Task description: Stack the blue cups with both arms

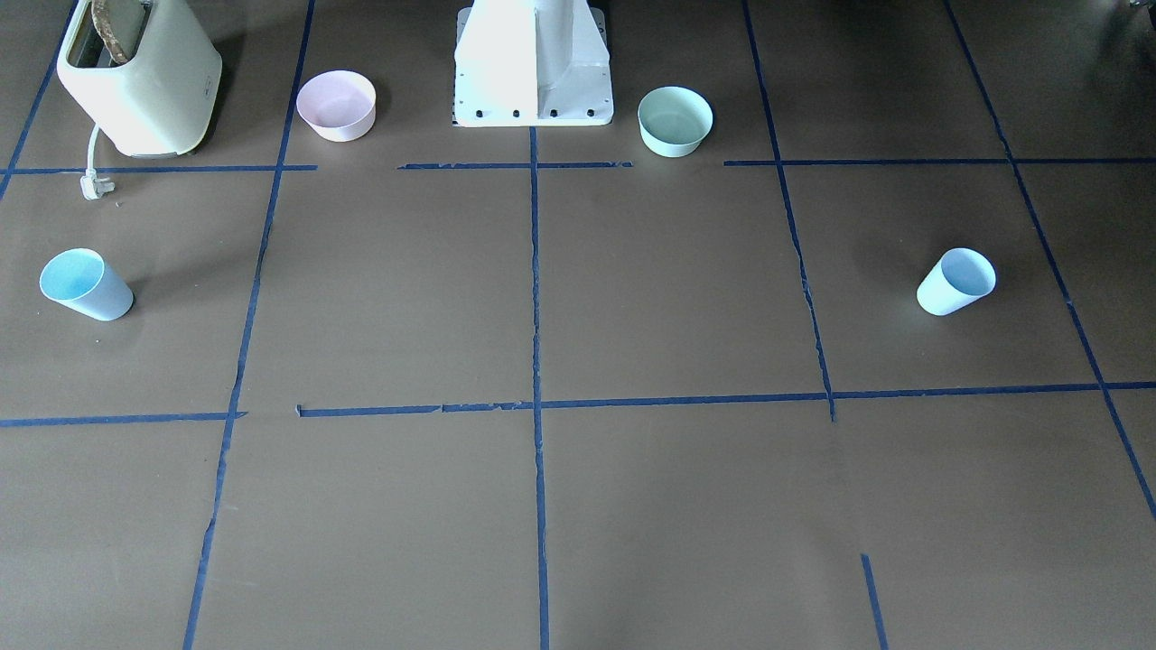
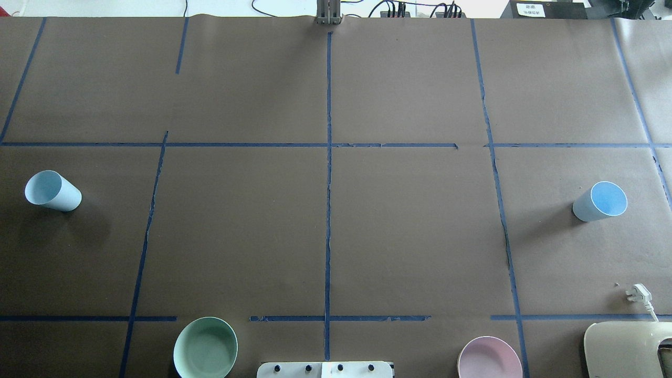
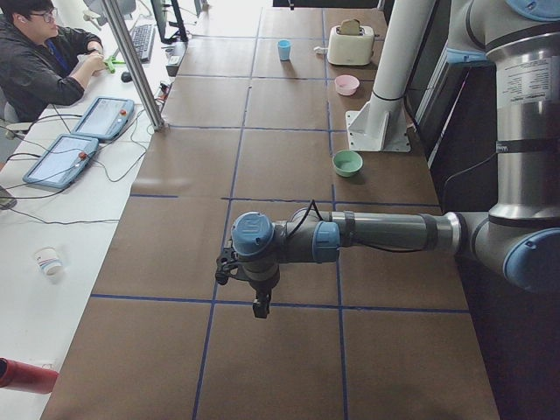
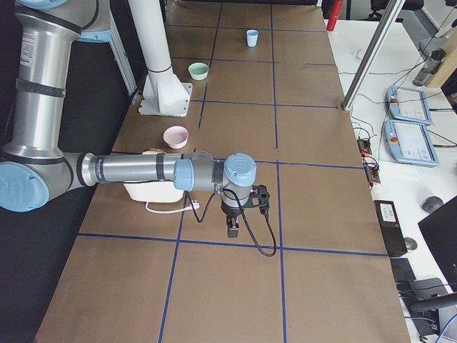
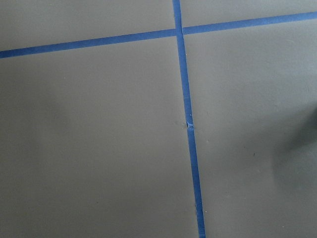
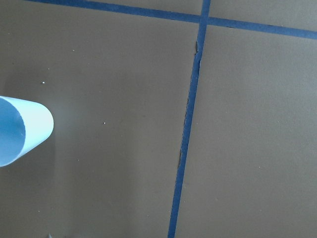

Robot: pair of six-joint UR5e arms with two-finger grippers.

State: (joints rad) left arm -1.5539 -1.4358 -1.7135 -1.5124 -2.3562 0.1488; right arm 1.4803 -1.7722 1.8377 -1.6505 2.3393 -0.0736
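Observation:
Two pale blue cups stand far apart on the brown table. One cup (image 2: 52, 190) (image 1: 955, 282) is on my left side; it also shows far off in the exterior right view (image 4: 251, 37). The other cup (image 2: 600, 201) (image 1: 86, 284) is on my right side, also at the right wrist view's left edge (image 6: 20, 131). My left gripper (image 3: 261, 306) and right gripper (image 4: 232, 230) point down above the table and show only in the side views. I cannot tell whether they are open or shut.
A cream toaster (image 1: 140, 77) with its plug (image 1: 93, 187) stands at my near right. A pink bowl (image 1: 336, 106) and a mint-green bowl (image 1: 675, 121) flank the white pedestal (image 1: 533, 63). An operator (image 3: 44, 52) sits beyond the far edge.

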